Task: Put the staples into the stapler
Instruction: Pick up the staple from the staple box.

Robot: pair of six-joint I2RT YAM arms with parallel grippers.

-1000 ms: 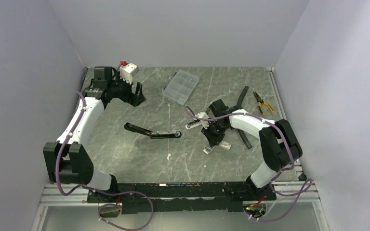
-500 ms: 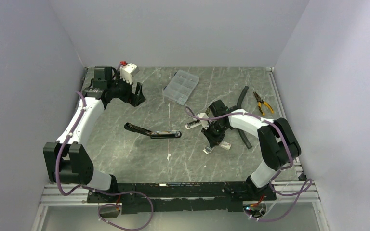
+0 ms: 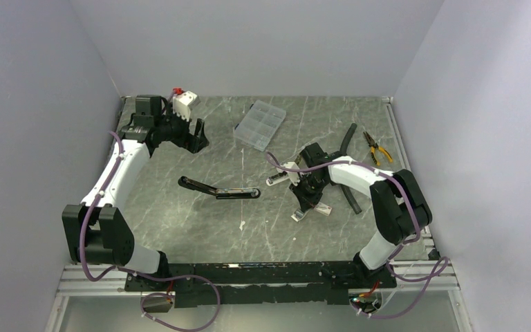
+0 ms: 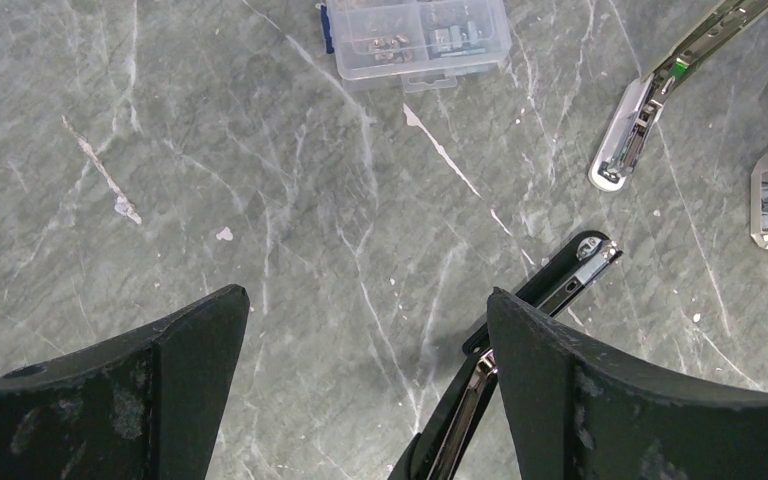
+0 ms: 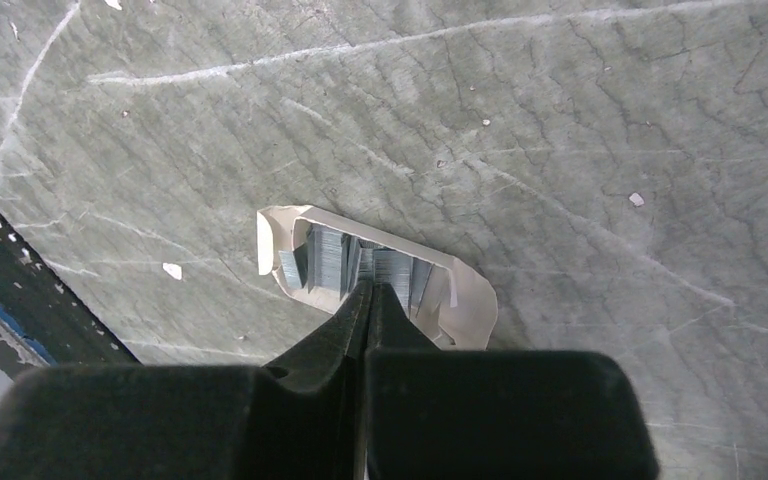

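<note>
top: high, rear, whole table (image 3: 180,228) | left wrist: steep down, shares stapler (image 4: 570,285) | right wrist: close, probably straight down

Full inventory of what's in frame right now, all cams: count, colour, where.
stapler: 1, black, swung open, left of centre
silvery tool: 1, looks like a second stapler, right of centre
tray: 1, pale cardboard, under the right gripper
staples: several strips, silvery, in the tray
sleeve: 1, white, just right of the tray
compartment case: 1, clear, far centre
pliers: 1, orange-yellow handles, far right
tube: black, far right, partly under the right arm; one piece or two, cannot tell
left arm's white wrist mount: 1, red part on top, far left corner
table: 1, grey-green marble
left gripper: black, open, empty, far left
right gripper: black, shut, tips in the tray
</note>
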